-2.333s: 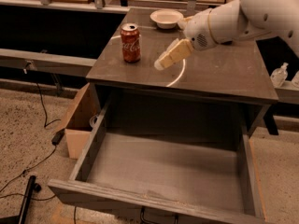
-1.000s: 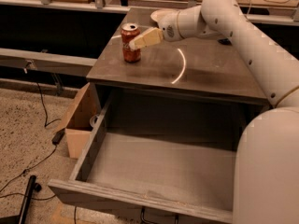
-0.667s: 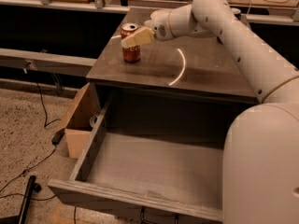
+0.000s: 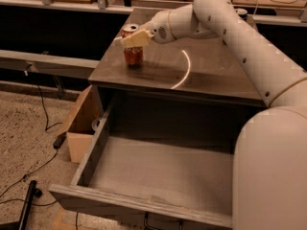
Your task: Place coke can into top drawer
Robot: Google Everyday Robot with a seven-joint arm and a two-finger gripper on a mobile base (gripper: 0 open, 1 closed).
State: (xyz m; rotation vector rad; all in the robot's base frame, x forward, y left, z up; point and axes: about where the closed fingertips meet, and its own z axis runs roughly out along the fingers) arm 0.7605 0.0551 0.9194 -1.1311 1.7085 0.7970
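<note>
The coke can (image 4: pixel 133 54) stands upright at the front left of the grey cabinet's glossy top (image 4: pixel 216 75). It is red with a silver top. My gripper (image 4: pixel 134 39) is at the can's upper half, reaching in from the right and covering part of it. The can rests on the cabinet top. The top drawer (image 4: pixel 158 169) is pulled wide open below, in the foreground, and nothing lies in it. Its front wall (image 4: pixel 139 206) is nearest the camera.
My white arm (image 4: pixel 268 143) fills the right side, arching over the cabinet's right half and the drawer's right edge. An open cardboard box (image 4: pixel 79 128) stands on the floor left of the cabinet. Cables (image 4: pixel 29 171) lie on the speckled floor. Benches run along the back.
My gripper has swung left across the cabinet top, from right of the can to the can itself, and now covers its upper part. The can has moved slightly left.
</note>
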